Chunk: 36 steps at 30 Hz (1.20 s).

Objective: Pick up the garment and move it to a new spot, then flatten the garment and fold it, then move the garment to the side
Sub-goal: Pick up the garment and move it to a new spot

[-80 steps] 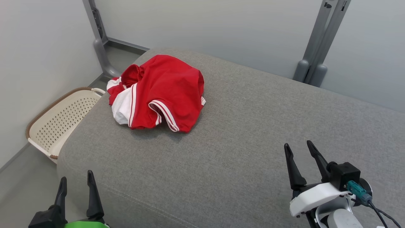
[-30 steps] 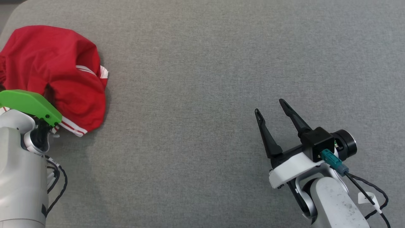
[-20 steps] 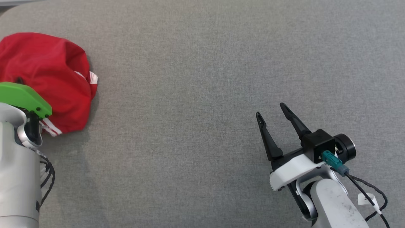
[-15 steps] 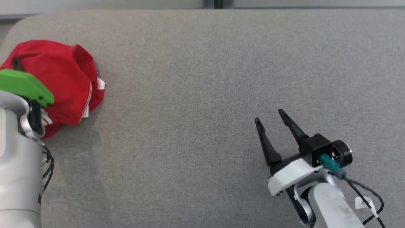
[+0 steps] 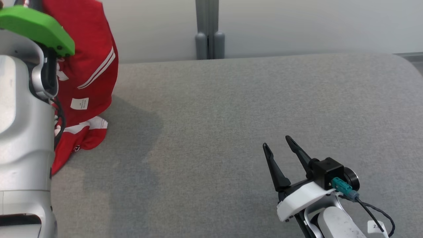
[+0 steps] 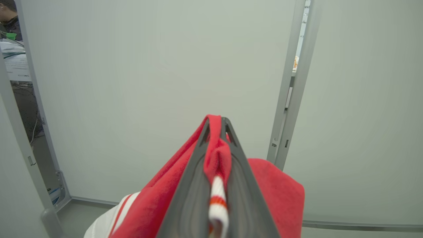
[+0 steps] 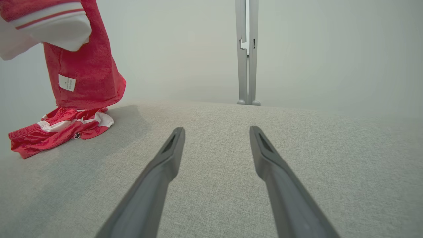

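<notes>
The red garment (image 5: pixel 94 66) with white stripes hangs from my raised left arm at the upper left of the head view, its lower end still resting on the grey cushion (image 5: pixel 231 115). In the left wrist view my left gripper (image 6: pixel 216 124) is shut on a bunched fold of the garment (image 6: pixel 216 162), red and white cloth pinched between the fingers. From the right wrist the garment (image 7: pixel 86 72) shows hanging at the left with a white label, its hem crumpled on the cushion. My right gripper (image 5: pixel 276 141) hovers low over the cushion at the lower right, open and holding nothing (image 7: pixel 216 130).
A grey upright post (image 5: pixel 207 29) stands behind the cushion against pale wall panels. The cushion's broad grey top stretches between the two arms. A person's head shows at the top left corner of the left wrist view, beyond a gap in the panels.
My left arm has risen, lifting the garment off the cushion so that it hangs with only its lower end touching. The head camera has tilted up. The right gripper stays open.
</notes>
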Motion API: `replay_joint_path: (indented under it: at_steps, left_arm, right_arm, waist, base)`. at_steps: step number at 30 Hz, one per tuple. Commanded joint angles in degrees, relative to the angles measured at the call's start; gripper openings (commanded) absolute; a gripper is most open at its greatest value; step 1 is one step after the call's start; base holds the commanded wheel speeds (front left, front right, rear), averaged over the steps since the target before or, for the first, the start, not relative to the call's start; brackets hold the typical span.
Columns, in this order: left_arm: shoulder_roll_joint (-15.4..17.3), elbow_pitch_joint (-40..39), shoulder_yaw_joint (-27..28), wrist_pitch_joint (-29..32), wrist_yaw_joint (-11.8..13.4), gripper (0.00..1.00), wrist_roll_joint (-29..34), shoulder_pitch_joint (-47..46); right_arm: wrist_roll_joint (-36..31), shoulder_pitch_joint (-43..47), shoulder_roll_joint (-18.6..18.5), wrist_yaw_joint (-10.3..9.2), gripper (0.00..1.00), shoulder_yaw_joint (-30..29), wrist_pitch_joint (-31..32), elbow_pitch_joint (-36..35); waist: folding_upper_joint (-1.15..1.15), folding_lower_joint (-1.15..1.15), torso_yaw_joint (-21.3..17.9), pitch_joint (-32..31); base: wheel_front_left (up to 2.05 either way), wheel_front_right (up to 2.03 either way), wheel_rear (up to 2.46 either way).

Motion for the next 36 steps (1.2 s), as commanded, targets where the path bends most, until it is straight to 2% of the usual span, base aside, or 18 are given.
replay_joint_path:
  at_steps: [1,12,19,25,33,34,35,36]
  left_arm:
    - [-0.5,-1.7,-0.4,0.0,-0.3,0.00,0.5,-1.6]
    - [-6.2,-11.8,-5.7,1.4,-2.9,0.00,-0.1,-2.5]
    - [-8.5,-11.7,-10.6,3.0,-3.8,0.00,0.1,2.4]
    - [-7.4,-6.1,-11.8,2.6,-3.1,0.00,0.4,7.8]
    - [-7.0,4.1,-13.3,-1.6,-2.6,0.00,1.2,14.8]
    - [-7.1,5.2,-13.5,-2.3,-2.5,0.22,1.4,15.4]
    - [-7.2,6.4,-13.8,-3.4,-2.7,1.00,1.5,15.9]
    - [-7.3,7.0,-13.8,-4.7,-2.6,1.00,1.5,16.1]
  right_arm:
    - [0.3,0.0,-0.2,-0.04,1.00,0.1,-0.4,0.1]
    - [0.8,-2.2,-0.2,-0.04,1.00,0.3,-1.0,-0.2]
    - [1.5,-3.4,-0.1,-0.03,1.00,-0.1,-1.4,-0.7]
    - [1.8,-4.0,-0.1,-0.03,1.00,-0.6,-1.7,-0.7]
    - [2.2,-4.2,-0.1,-0.03,1.00,-1.2,-1.9,-0.6]
    - [2.3,-4.3,-0.1,-0.03,1.00,-1.2,-1.9,-0.6]
    - [2.2,-4.3,-0.1,-0.03,1.00,-1.3,-2.0,-0.5]
    - [2.1,-4.3,-0.1,-0.03,1.00,-1.3,-2.0,-0.5]
  waist:
    - [0.00,0.00,-6.3,-2.7]
    - [0.00,0.00,-18.8,0.0]
    - [0.00,0.00,-24.3,3.6]
    - [0.00,0.00,-26.3,6.0]
    - [0.00,0.00,-25.1,7.5]
    - [0.00,0.00,-24.8,7.5]
    - [0.00,0.00,-24.3,7.4]
    - [0.00,0.00,-23.9,7.2]
  base:
    - [0.00,0.00,0.00]
    - [0.00,0.00,0.00]
    - [0.00,0.00,0.00]
    - [0.00,0.00,0.00]
    - [0.00,0.00,0.00]
    - [0.00,0.00,0.00]
    - [0.00,0.00,0.00]
    - [0.00,0.00,0.00]
